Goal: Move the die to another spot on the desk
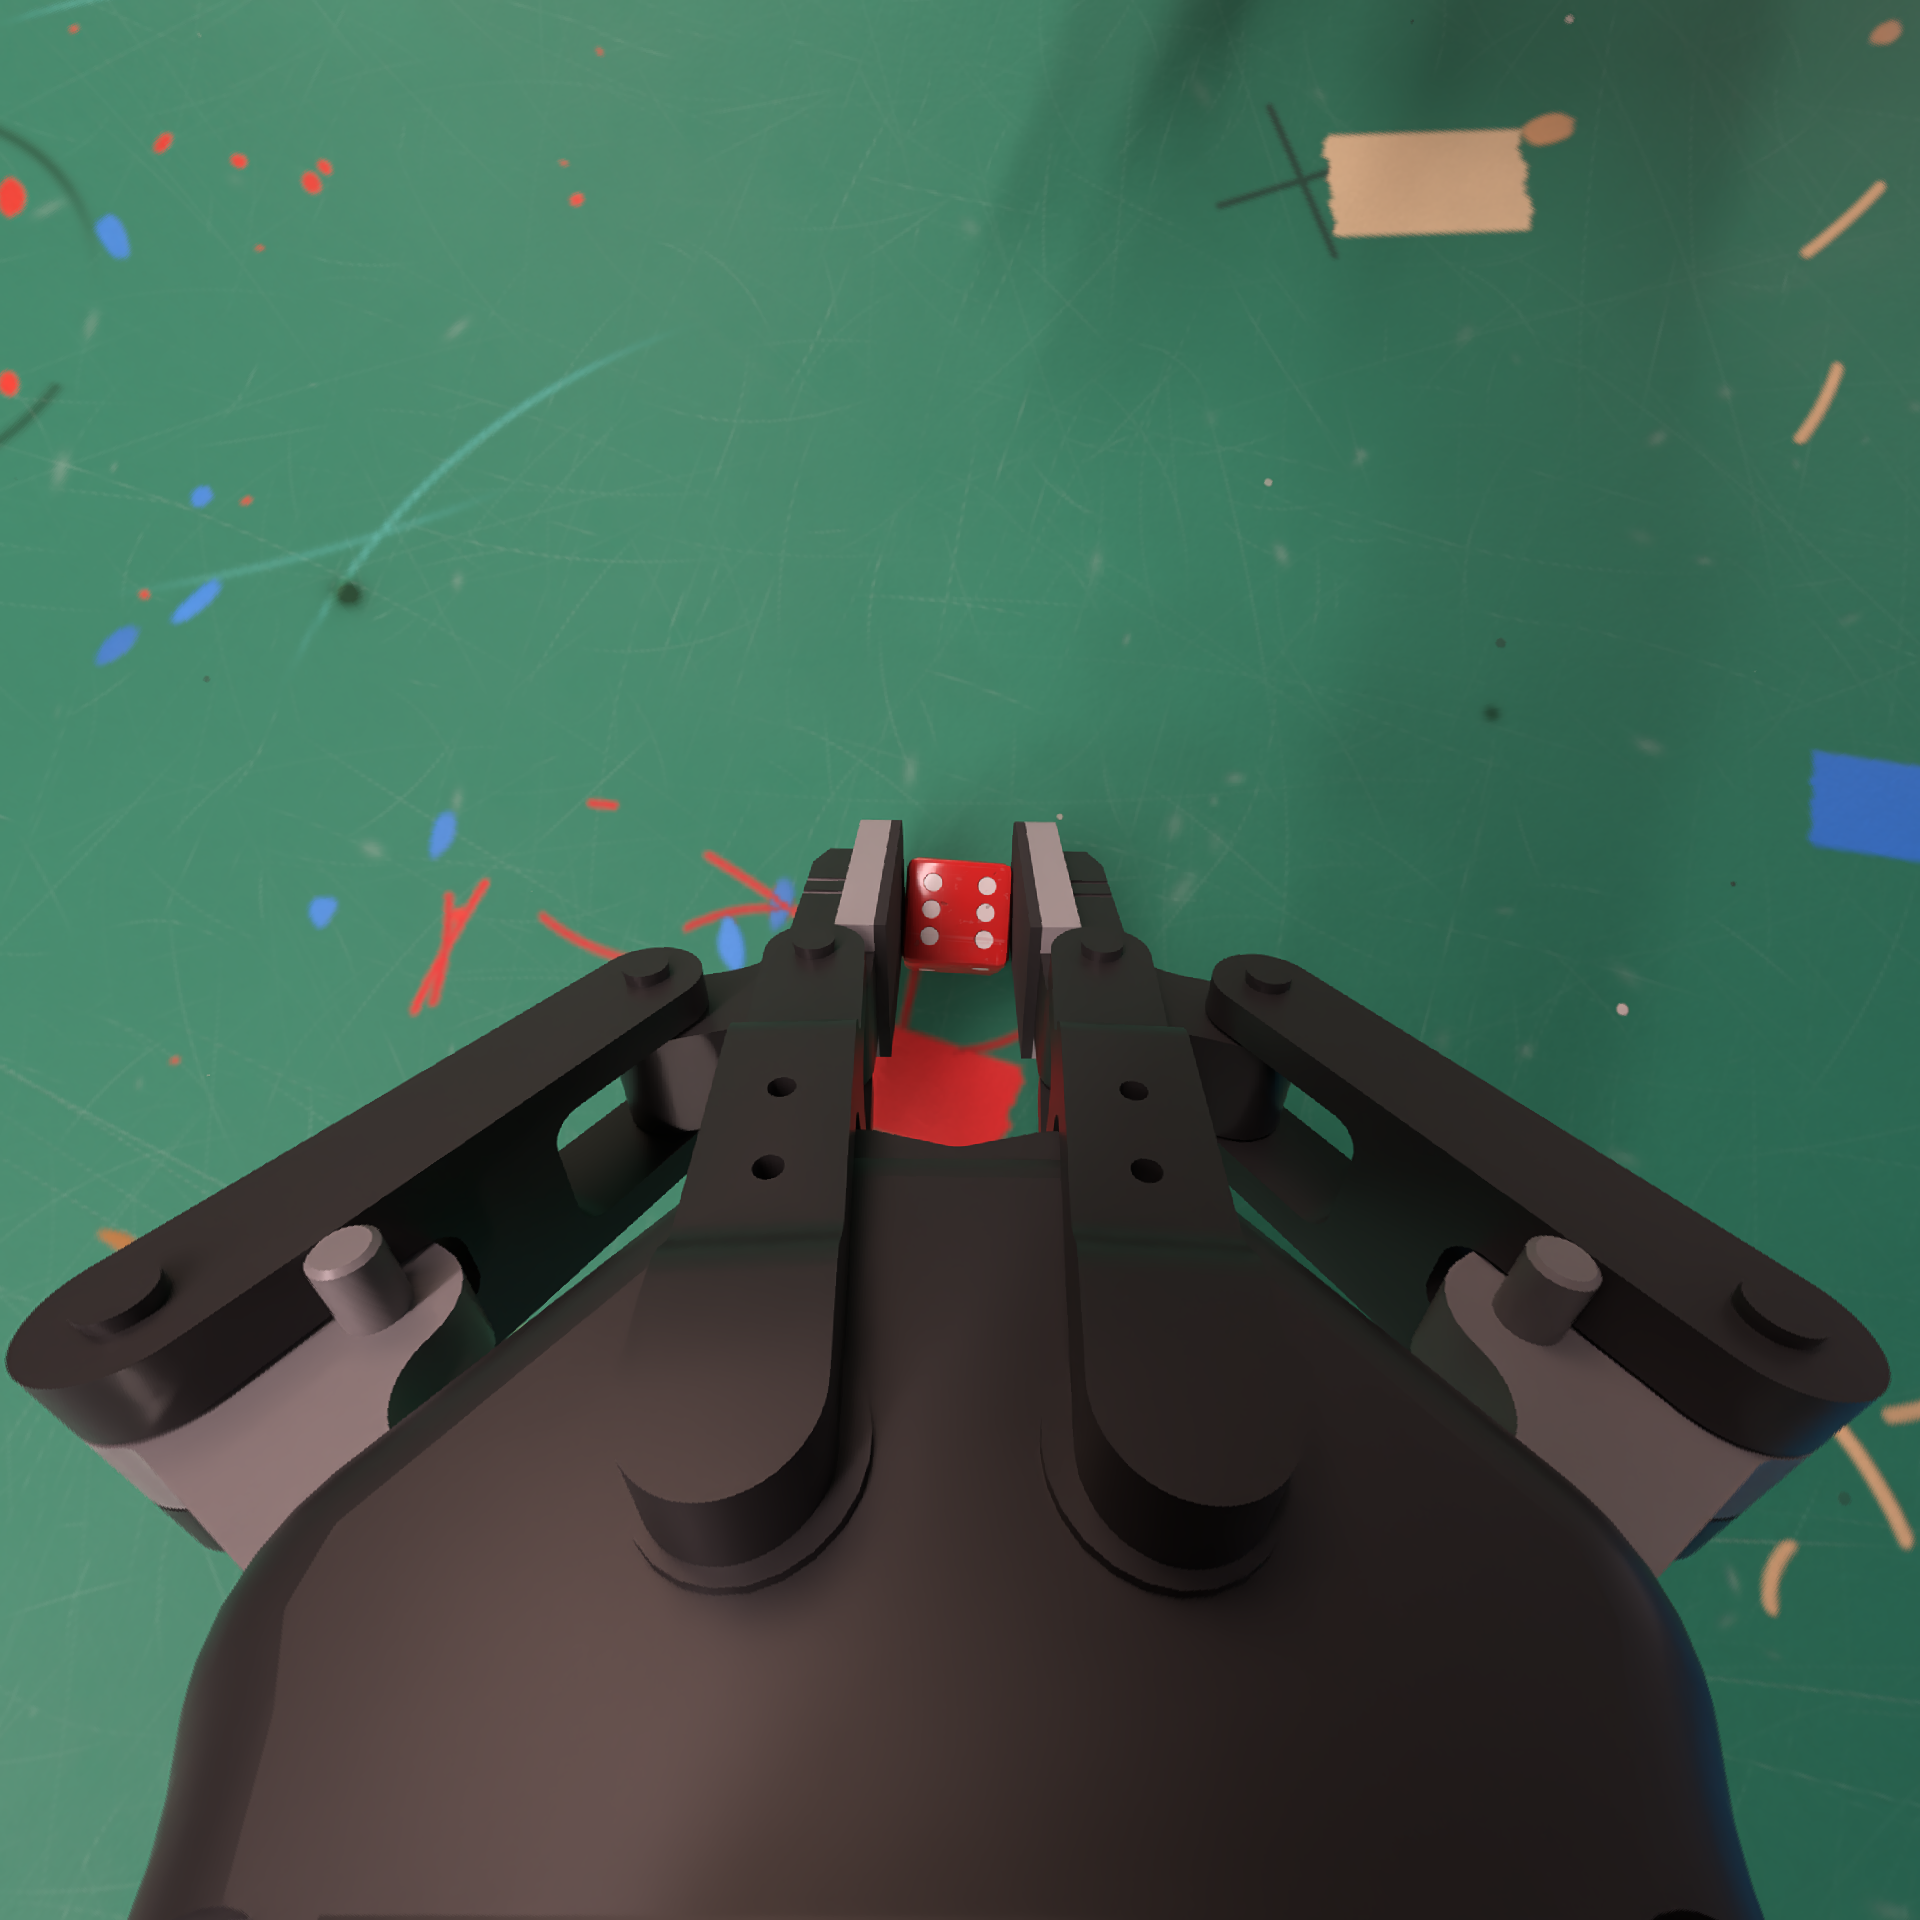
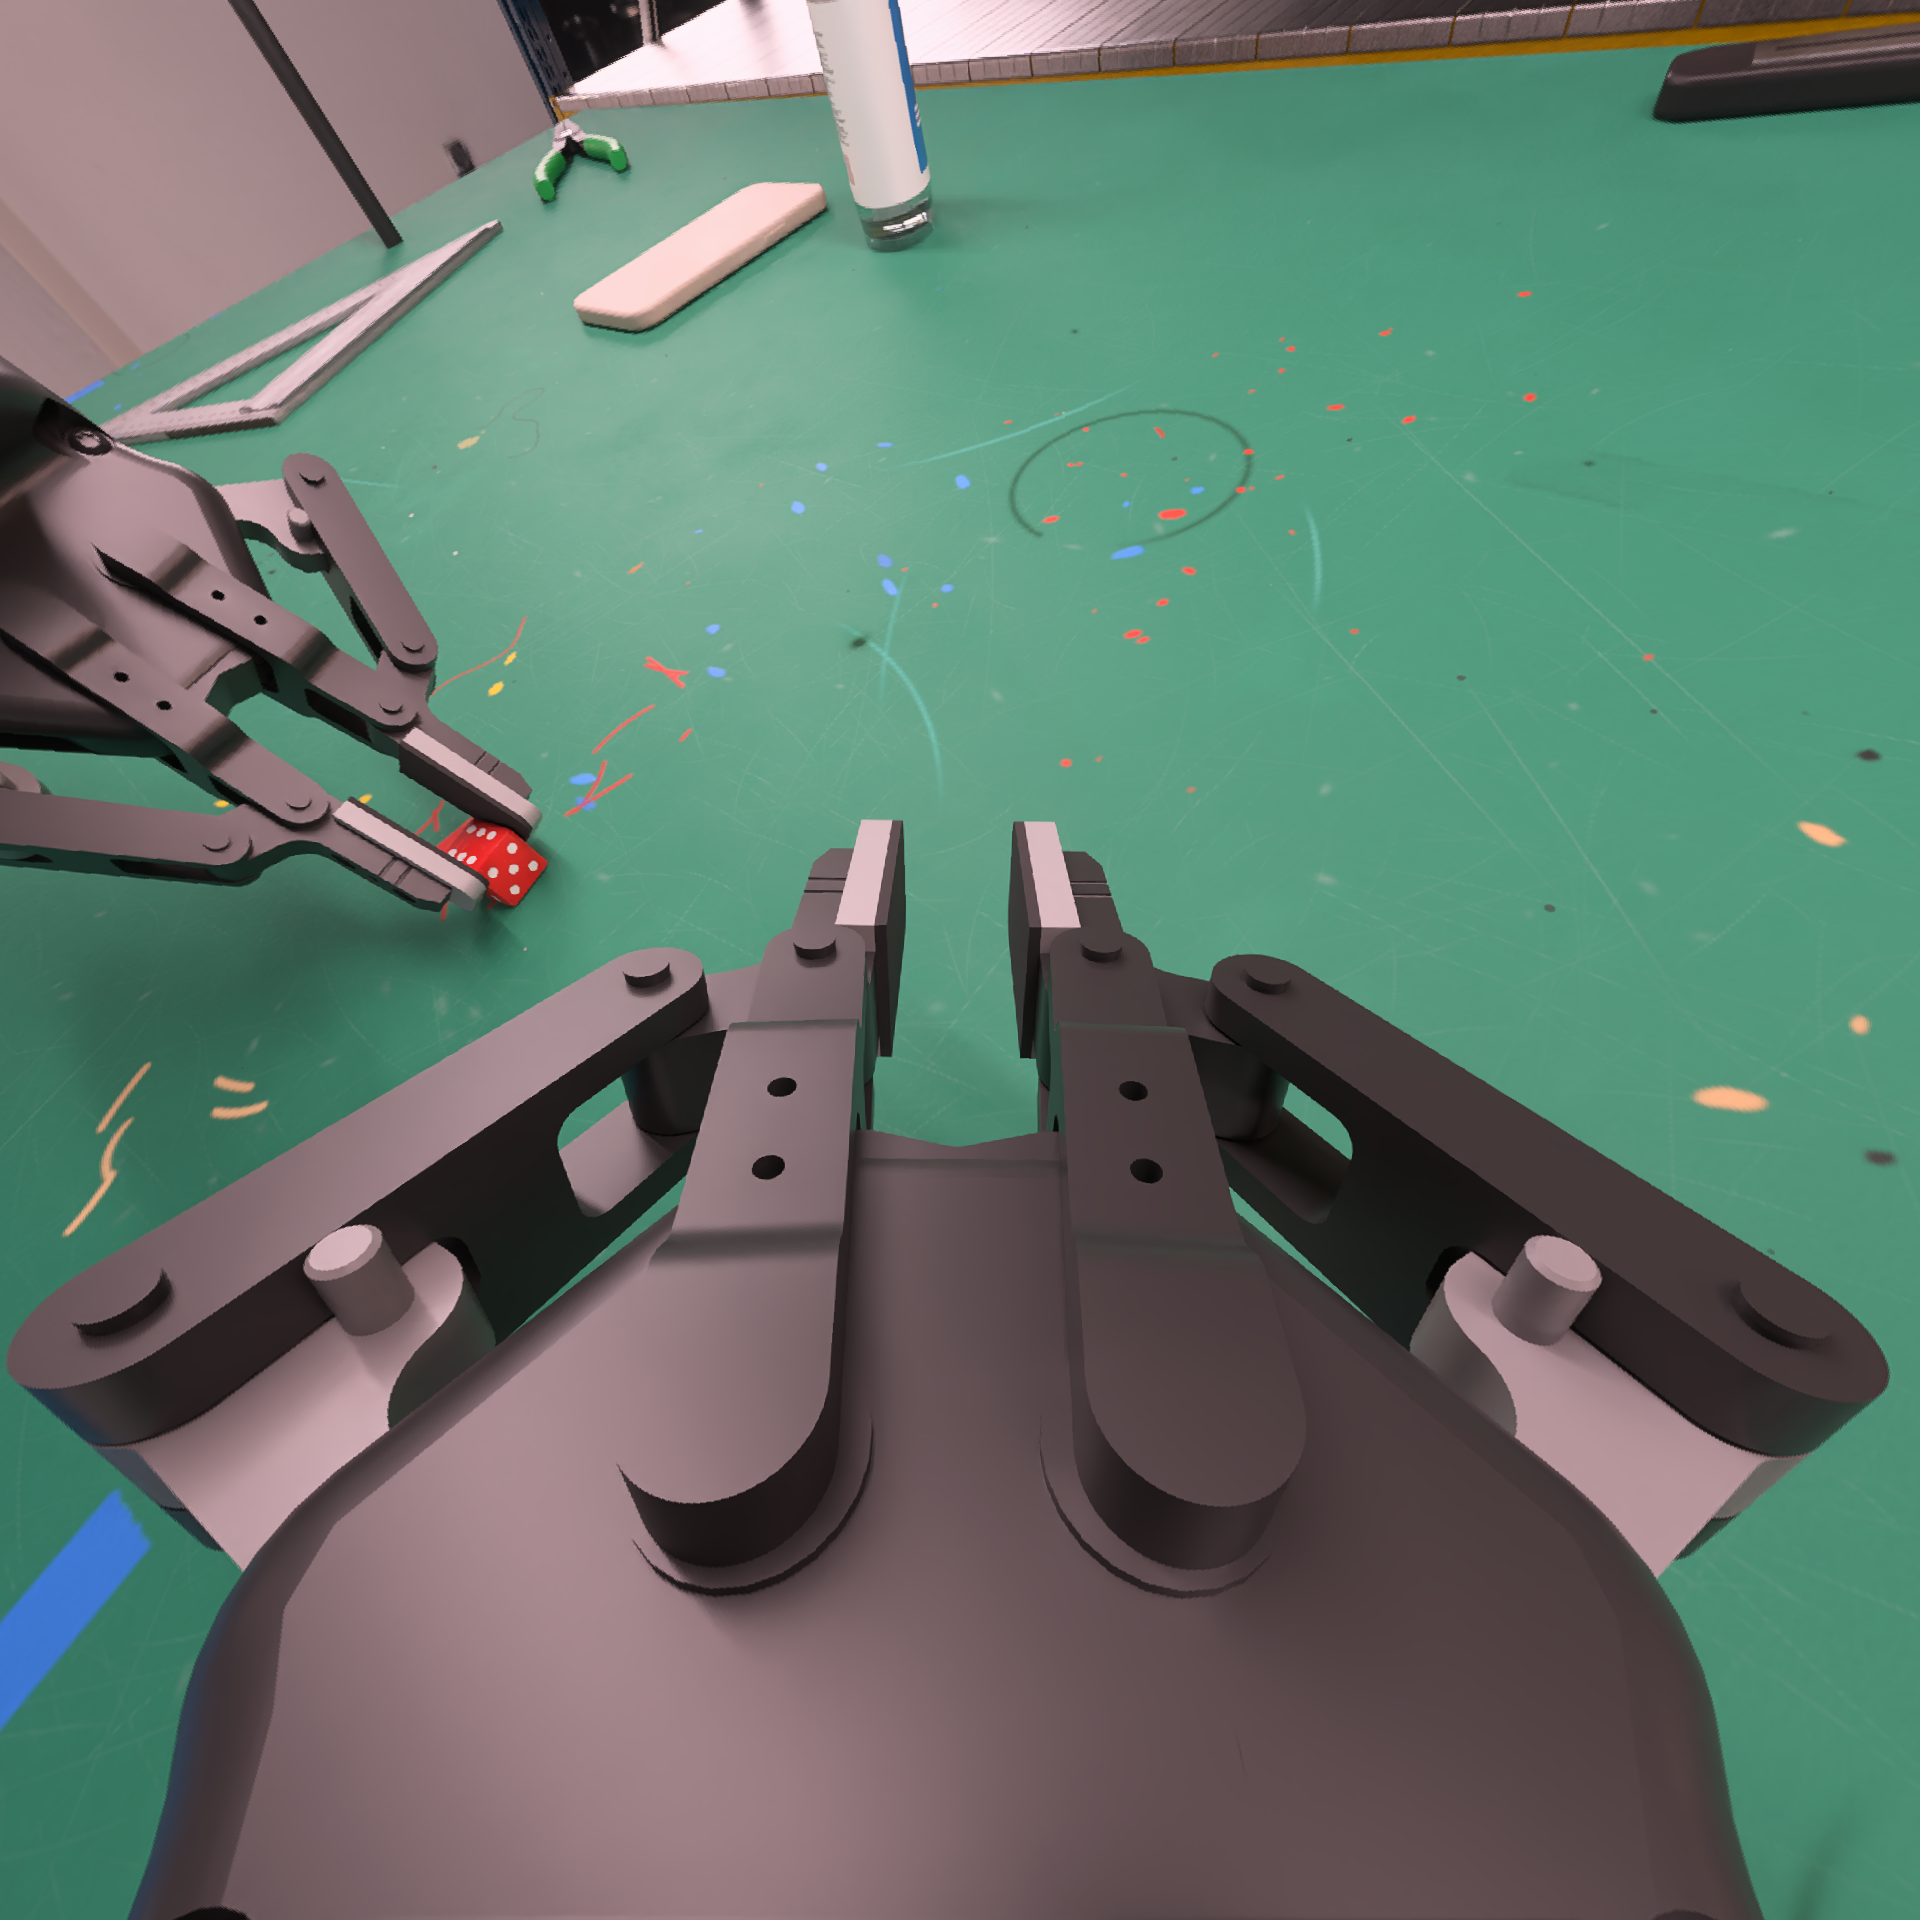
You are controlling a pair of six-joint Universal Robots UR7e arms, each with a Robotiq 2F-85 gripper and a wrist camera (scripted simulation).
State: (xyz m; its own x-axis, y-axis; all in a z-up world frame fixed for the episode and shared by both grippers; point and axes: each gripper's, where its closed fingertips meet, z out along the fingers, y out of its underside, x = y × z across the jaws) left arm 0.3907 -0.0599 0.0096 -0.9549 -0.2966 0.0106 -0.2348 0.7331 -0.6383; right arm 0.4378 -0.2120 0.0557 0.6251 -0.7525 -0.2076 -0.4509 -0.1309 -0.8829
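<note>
Around your left end effector (image 2: 473,847), closed on the die (image 2: 499,860), the green desk (image 1: 935,520) lies flat and bare ahead and to both sides, marked only by paint specks and tape patches. Your right end effector (image 2: 957,883) also has open desk ahead. What stands in the way sits far back: a white bottle (image 2: 878,114), a pale flat block (image 2: 701,255), green-handled pliers (image 2: 577,156) and a grey frame (image 2: 301,343).

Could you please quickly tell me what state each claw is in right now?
Left claw: shut on the red die.
Right claw: partly open, holding nothing.
</note>
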